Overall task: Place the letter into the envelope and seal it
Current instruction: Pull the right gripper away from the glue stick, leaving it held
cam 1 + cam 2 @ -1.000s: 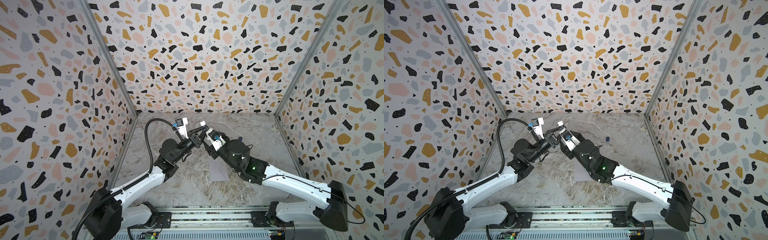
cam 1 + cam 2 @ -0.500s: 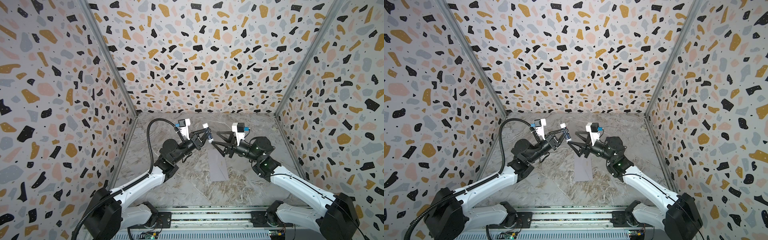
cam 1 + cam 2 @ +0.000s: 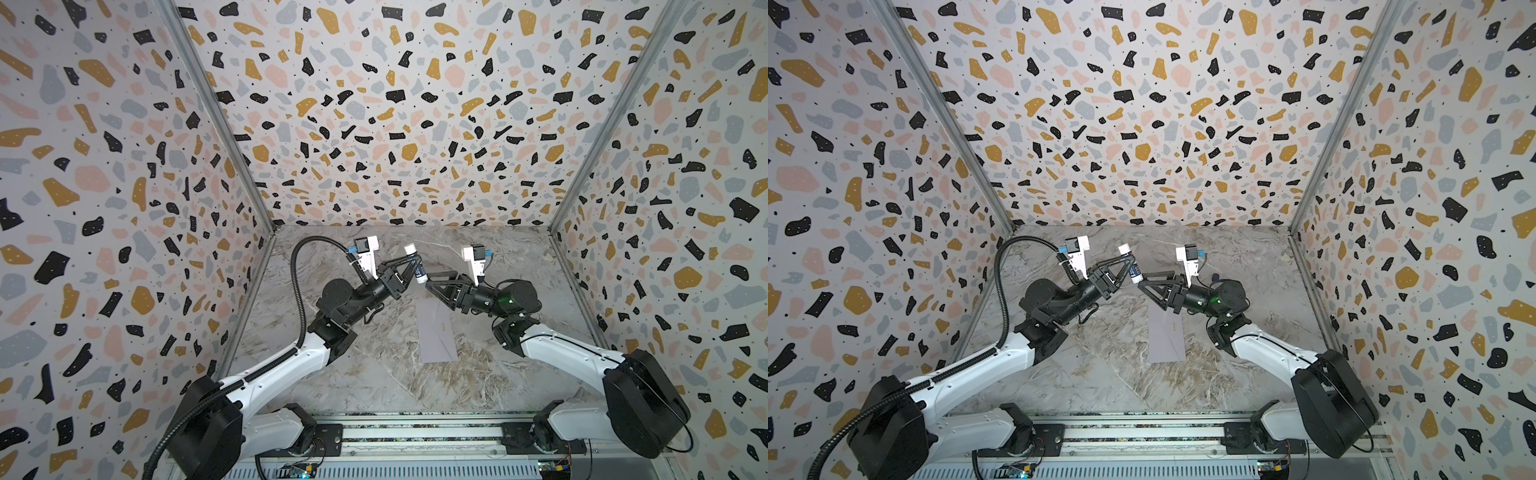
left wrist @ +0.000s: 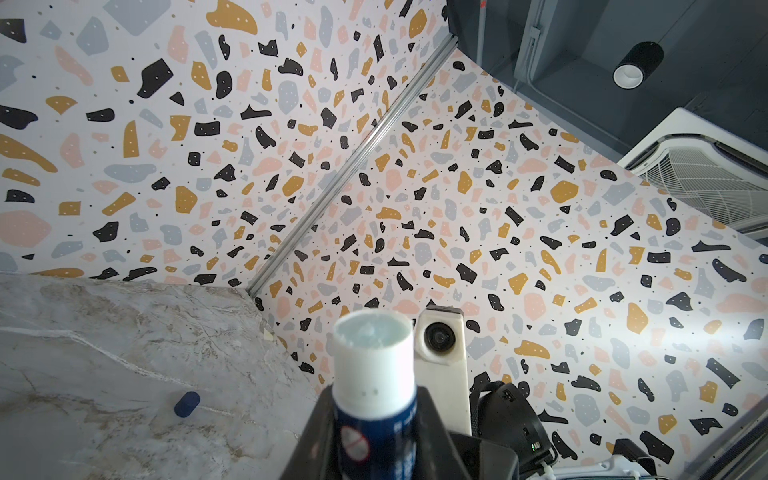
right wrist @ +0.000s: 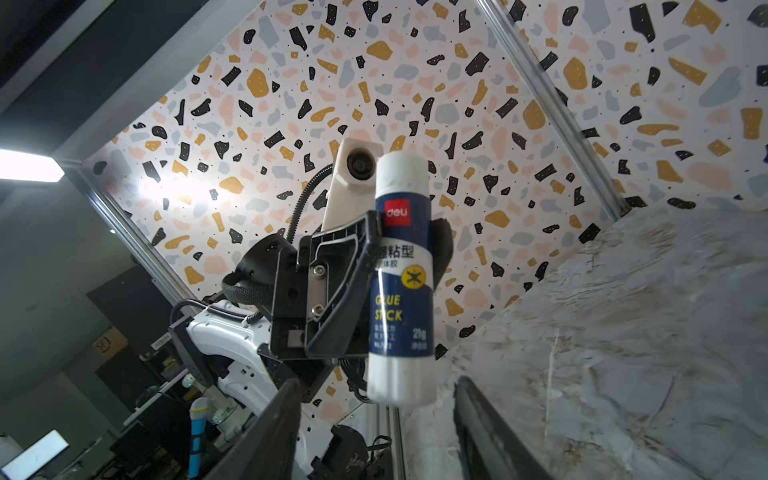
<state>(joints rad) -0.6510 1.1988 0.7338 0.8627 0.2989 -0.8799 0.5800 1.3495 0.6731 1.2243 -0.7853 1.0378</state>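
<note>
- Left gripper (image 5: 404, 235): jaws pinching a blue-and-white glue stick (image 5: 402, 299) around its middle, with the uncapped end tilted upward, away from the tabletop (image 3: 374, 374).
- Right gripper (image 3: 431, 285): jaws spread with nothing between them. The tips face the stick's white base and are close to it.
- Both grippers are raised above the marble surface.
- The envelope (image 3: 436, 332) lies flat on the tabletop below the right gripper, which hides its far end.
- A small dark blue cap (image 4: 187, 404) lies by itself on the tabletop, well apart from the stick.
</note>
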